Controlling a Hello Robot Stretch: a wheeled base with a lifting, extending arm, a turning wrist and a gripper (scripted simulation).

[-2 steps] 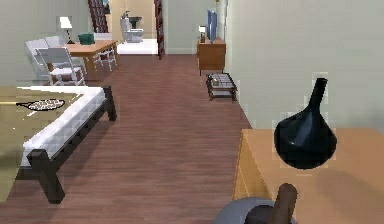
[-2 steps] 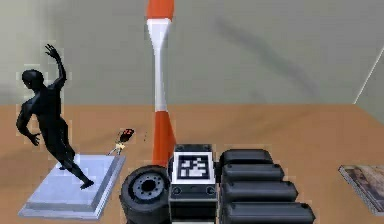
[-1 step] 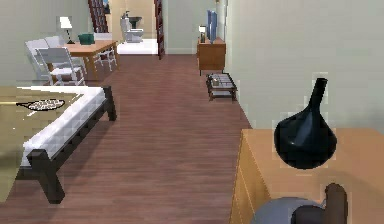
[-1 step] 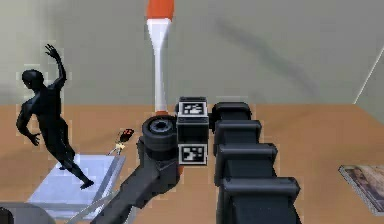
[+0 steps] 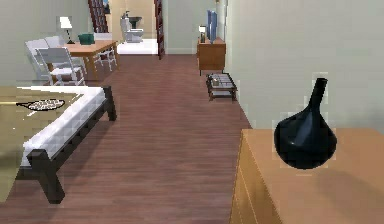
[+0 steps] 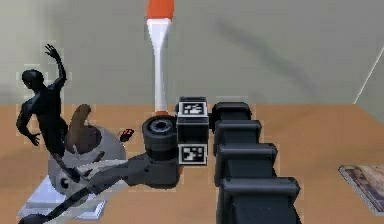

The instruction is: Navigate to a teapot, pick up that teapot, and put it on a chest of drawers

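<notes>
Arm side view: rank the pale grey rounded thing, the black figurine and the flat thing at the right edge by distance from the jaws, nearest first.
1. Pale grey rounded thing: lower left, right by the jaws.
2. Black figurine: left side, farther up.
3. Flat thing: far right edge, across the arm.

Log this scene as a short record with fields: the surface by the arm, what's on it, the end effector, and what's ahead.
Surface: wooden top
On it: dark statue, pale grey thing, tall orange and white thing
End effector: at the pale grey thing; cannot tell whether it holds anything
Ahead: dark vase on a wooden chest; bed at the forward view's left
</notes>
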